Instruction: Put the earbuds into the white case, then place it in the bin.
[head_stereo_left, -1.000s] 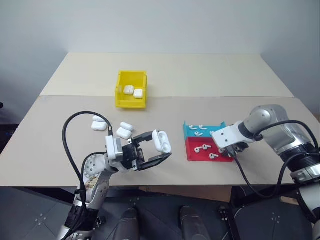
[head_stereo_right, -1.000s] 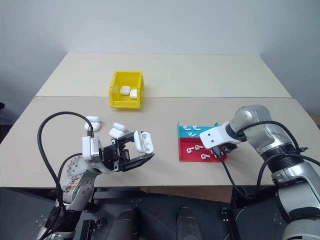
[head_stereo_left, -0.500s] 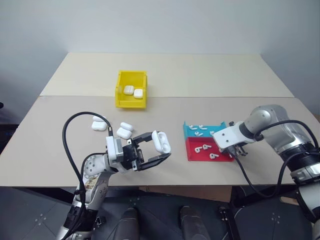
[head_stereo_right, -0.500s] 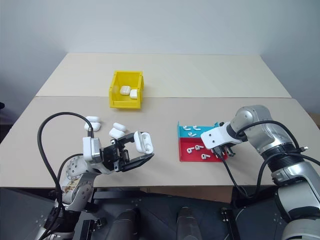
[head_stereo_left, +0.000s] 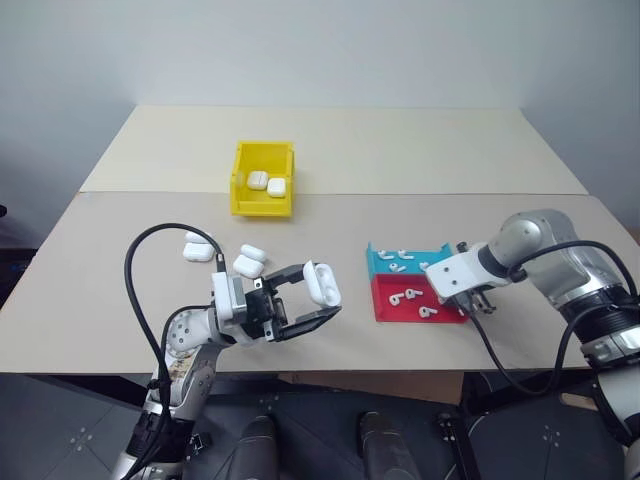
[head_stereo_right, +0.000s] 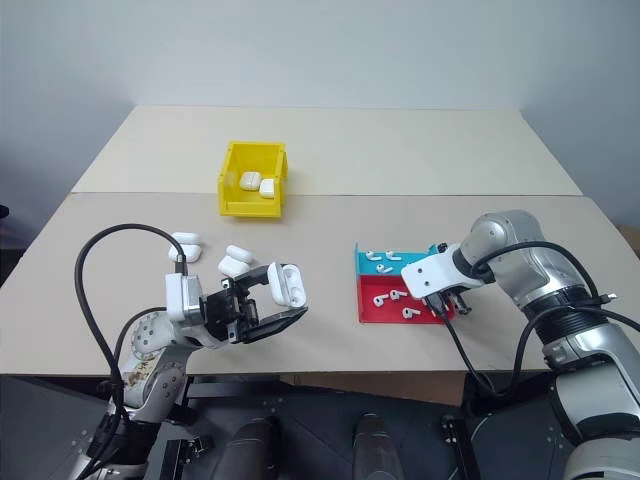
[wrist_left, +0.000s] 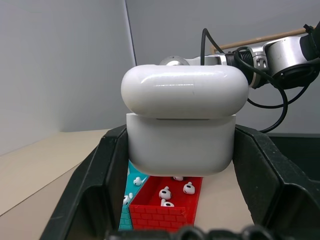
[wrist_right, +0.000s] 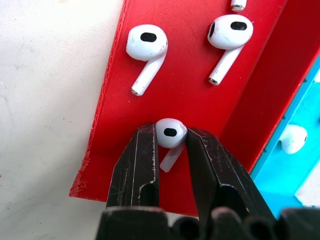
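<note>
Two pale beige tables (head_stereo_left: 340, 150) stand pushed together in front of a plain grey wall. At the lower left of the head view, the left gripper (head_stereo_left: 318, 299) is clamped on a small glossy white earbud case (head_stereo_left: 322, 283) with its lid tipped open, held up off the table. At the right, the right gripper (wrist_right: 171, 136) points down into a shallow red plastic tray (head_stereo_left: 400, 309). Its two black fingers (wrist_right: 142, 157) pinch the round head of one tiny white earbud (wrist_right: 170, 132), with the stem hanging between them. Two more white earbuds (wrist_right: 146, 47) lie loose on the red floor just past it. A shallow blue tray (head_stereo_left: 385, 262) touches the red one, toward the back of the table, with a few earbuds inside.

A small bright yellow plastic bin (head_stereo_left: 262, 185) sits near the upper left of the middle, with two closed white cases (head_stereo_left: 266, 182) inside. Four spare cases (head_stereo_left: 248, 262) lie on the table near the left arm.

I think the pinch is small and the earbud is smooth, so it could slip out or twist when lifted. A twisted earbud would not slide into its hole in the case. The open lid could also get bumped.
</note>
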